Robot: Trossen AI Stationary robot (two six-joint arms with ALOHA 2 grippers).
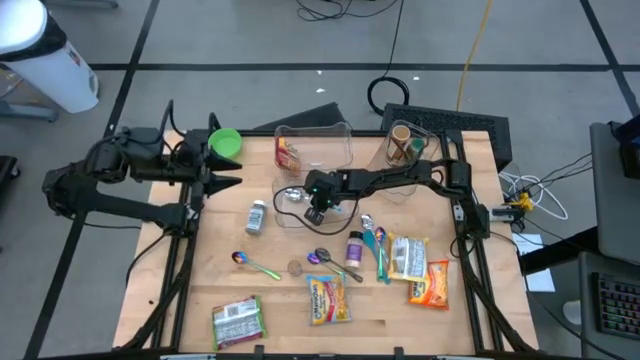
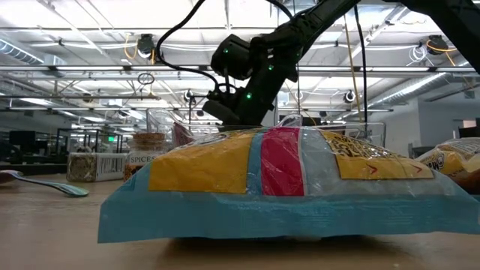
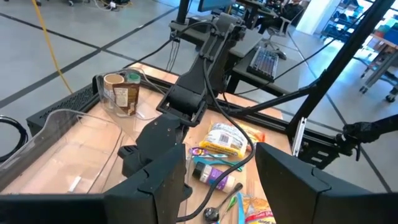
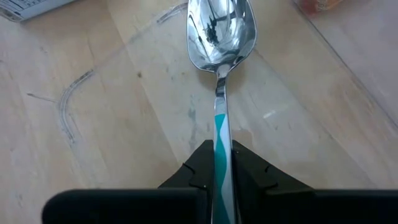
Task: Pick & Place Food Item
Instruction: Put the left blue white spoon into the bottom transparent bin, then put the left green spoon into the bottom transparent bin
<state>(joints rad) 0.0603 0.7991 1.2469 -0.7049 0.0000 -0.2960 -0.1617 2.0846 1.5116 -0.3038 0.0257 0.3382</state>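
A grey floor (image 1: 250,40) crossed by dark seam lines surrounds the wooden table (image 1: 290,300). Black and yellow cables (image 1: 470,45) trail over it at the far side. A white cylinder (image 1: 45,55) stands at the far left, and a dark desk with a keyboard (image 1: 620,310) sits at the near right. Across the table, the low view shows a ceiling of steel trusses (image 2: 90,71) with bright strip lighting.

bright overhead lights; low view bg blurry
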